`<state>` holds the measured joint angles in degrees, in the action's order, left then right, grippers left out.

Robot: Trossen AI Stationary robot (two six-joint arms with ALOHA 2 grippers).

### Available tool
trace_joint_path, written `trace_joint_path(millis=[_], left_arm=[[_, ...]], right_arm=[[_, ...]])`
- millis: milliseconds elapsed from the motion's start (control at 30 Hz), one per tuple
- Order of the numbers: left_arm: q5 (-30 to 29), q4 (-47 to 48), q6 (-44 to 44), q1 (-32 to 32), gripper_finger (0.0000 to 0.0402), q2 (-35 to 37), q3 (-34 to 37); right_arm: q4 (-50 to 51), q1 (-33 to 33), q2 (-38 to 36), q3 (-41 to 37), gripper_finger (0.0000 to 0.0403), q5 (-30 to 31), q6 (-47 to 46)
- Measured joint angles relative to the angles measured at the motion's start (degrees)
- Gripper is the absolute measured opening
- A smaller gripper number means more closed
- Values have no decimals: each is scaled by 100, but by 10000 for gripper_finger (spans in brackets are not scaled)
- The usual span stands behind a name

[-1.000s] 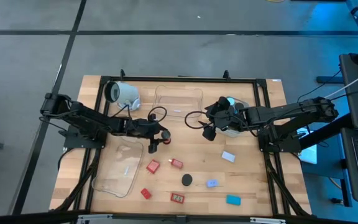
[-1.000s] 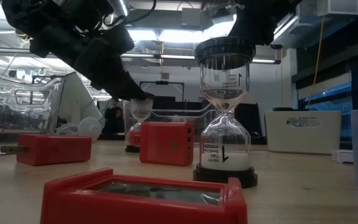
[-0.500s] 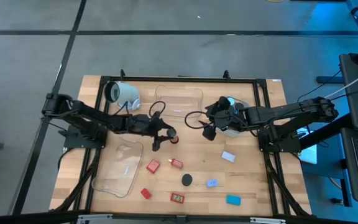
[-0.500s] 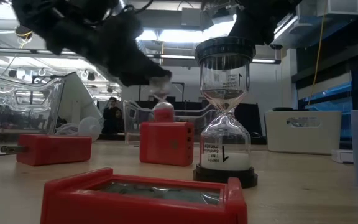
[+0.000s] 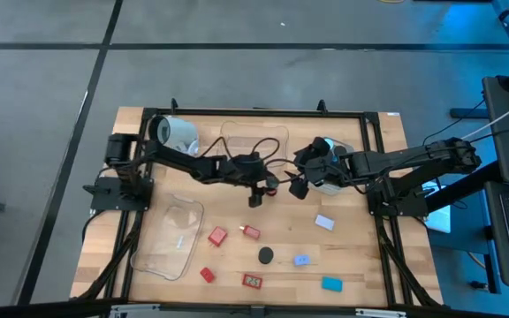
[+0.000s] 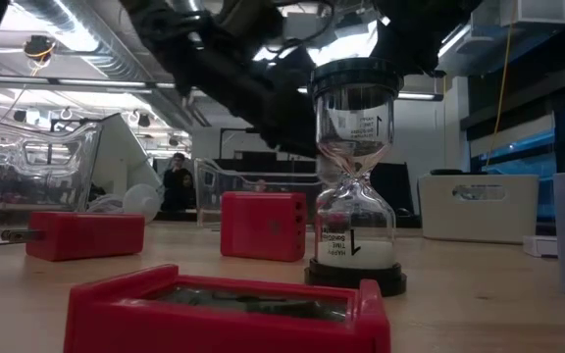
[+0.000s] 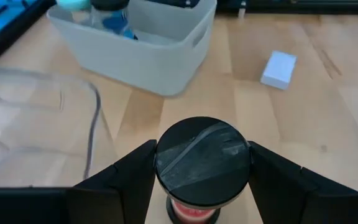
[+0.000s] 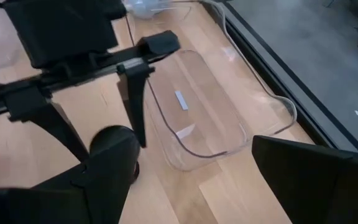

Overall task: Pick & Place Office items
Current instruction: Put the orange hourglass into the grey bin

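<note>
My left gripper (image 5: 266,187) reaches across the middle of the table, shut on a small hourglass-like piece with a black round cap (image 7: 202,163) and a red part (image 7: 194,211) below it. The grey tub (image 7: 142,50) stands just beyond it, a teal-topped thing inside. My right gripper (image 5: 300,172) hangs open beside the tub (image 5: 336,181), nothing between its fingers (image 8: 104,186). Red blocks (image 5: 217,236), (image 5: 251,232), (image 5: 253,281), a black round knob (image 5: 265,255), a blue piece (image 5: 301,261), a teal block (image 5: 331,283) and a pale piece (image 5: 324,223) lie flat on the near half of the table. My left gripper pinches the piece between its two fingers (image 7: 129,180), one on each side of the black cap's rim (image 7: 166,163). The fingers come slanting down from the table's left. The piece stands upright in the hold, cap up, red part below, apparently clear of the table.
A clear tray (image 5: 254,146) stands at the far middle and another (image 5: 170,238) at the near left. A white mug (image 5: 175,132) lies on its side at the far left. In the low view a large hourglass (image 6: 356,176) and red blocks (image 6: 261,226) fill the foreground.
My left gripper has travelled toward the table's right edge, carrying the red-and-black piece upright from beside the near-left tray to just short of the grey tub and my right gripper. It has kept its hold.
</note>
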<state>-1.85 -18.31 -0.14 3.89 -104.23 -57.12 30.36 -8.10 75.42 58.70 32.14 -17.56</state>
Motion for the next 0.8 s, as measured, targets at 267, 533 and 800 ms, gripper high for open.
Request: trace_joint_path(millis=[267,533,800], left_arm=[[36,-5,164,45,220,-194,-221],[447,157,98,113,221,-194,-219],[455,188,190,110,222,-194,-219]], right_arm=[[63,1,0,0,323,0,0],[64,0,0,0,323,-2,1],[64,0,0,0,323,-13,2]])
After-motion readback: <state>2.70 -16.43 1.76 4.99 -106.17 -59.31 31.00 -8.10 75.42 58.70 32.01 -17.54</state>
